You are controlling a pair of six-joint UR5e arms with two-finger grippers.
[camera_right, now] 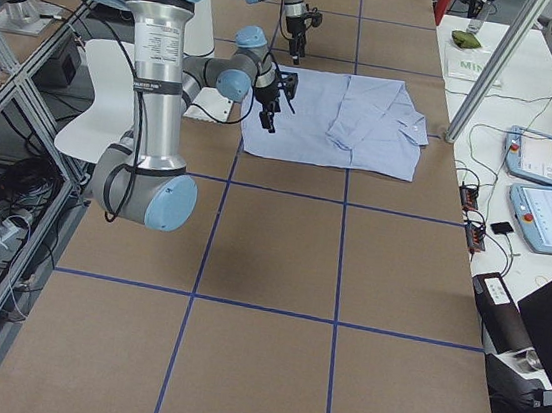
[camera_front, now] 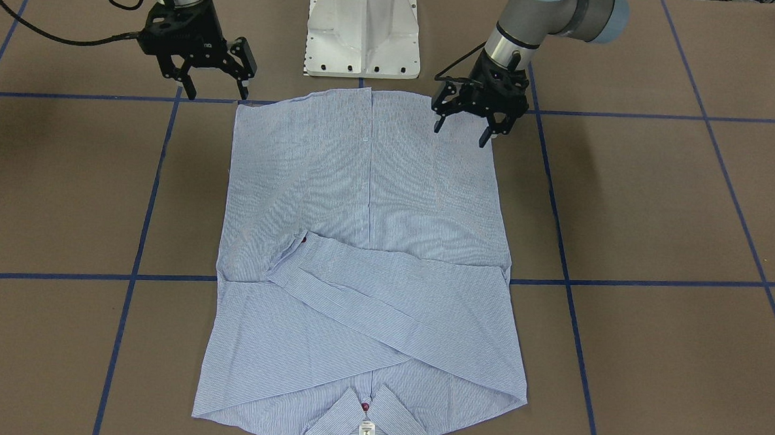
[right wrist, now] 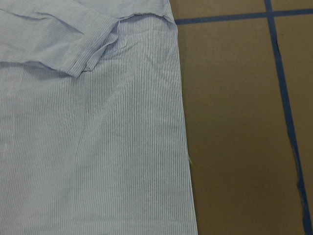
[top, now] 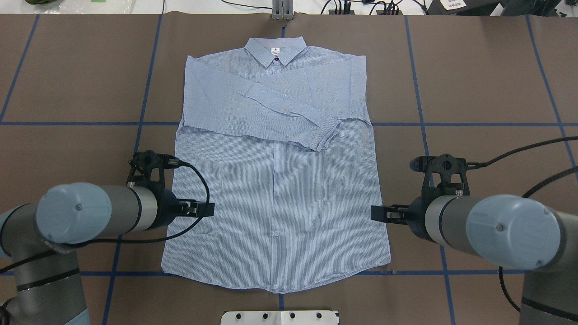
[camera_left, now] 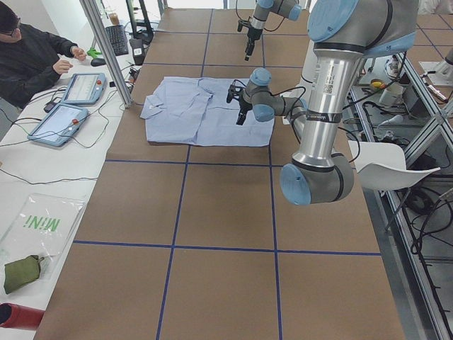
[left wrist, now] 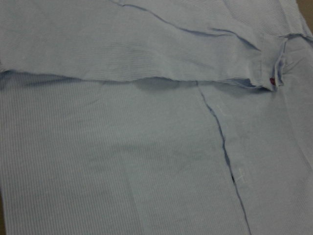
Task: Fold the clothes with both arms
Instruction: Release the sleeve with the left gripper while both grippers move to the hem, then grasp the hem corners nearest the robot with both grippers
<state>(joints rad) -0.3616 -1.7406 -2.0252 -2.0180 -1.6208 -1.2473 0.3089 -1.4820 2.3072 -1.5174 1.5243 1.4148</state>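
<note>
- The light blue, finely white-striped button-up cloth shirt [top: 275, 180] lies flat in the middle of the brown table [camera_front: 656, 209]. Its collar [top: 276, 48] is at the far end and its hem is near the robot's base. Both long sleeves [top: 289, 110] are crossed over the chest, so we judge the sleeve folds are done.
- The black two-finger left gripper [camera_front: 462, 132] hangs over the shirt's left corner near the hem, jaws spread wide and holding nothing.
- The black two-finger right gripper [camera_front: 216, 94] hangs at the right hem corner, mostly over bare table, equally wide and empty.
- We judge they are placed to take the two hem corners and carry them toward the collar.
- Only the front-facing view shows the fingers apart. From overhead the wrists cover them, but that view shows the two arms level on either side of the shirt.
- The left wrist camera shows the button placket [left wrist: 221, 142] and a dark red cuff button [left wrist: 272, 81].
- The right wrist camera shows the shirt's right edge running straight beside bare table and a blue tape line [right wrist: 220, 18].
</note>
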